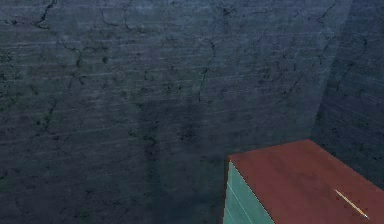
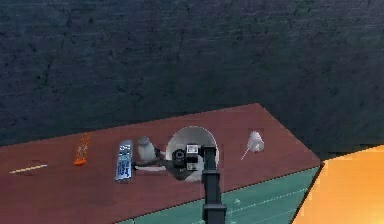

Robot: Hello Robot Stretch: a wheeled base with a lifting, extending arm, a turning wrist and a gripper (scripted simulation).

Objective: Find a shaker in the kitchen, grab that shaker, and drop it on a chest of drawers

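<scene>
A chest of drawers with a red-brown top (image 2: 90,195) and teal front (image 2: 265,200) spans the arm side view; its corner (image 1: 300,175) sits at the forward view's lower right. The dark arm (image 2: 211,195) rises from the bottom edge to two white marked squares (image 2: 192,153). Left of them the gripper (image 2: 157,164) reaches over the top. A small pale rounded thing (image 2: 146,150) stands on the top right at the gripper's far end. I cannot tell whether the gripper holds anything.
On the top lie a grey remote (image 2: 124,160), a small orange object (image 2: 81,150), a thin pencil-like stick (image 2: 28,169), a round white dish (image 2: 195,140) and a white cone-shaped thing (image 2: 255,143). A dark wall (image 1: 120,90) stands close behind. An orange surface (image 2: 350,190) lies at lower right.
</scene>
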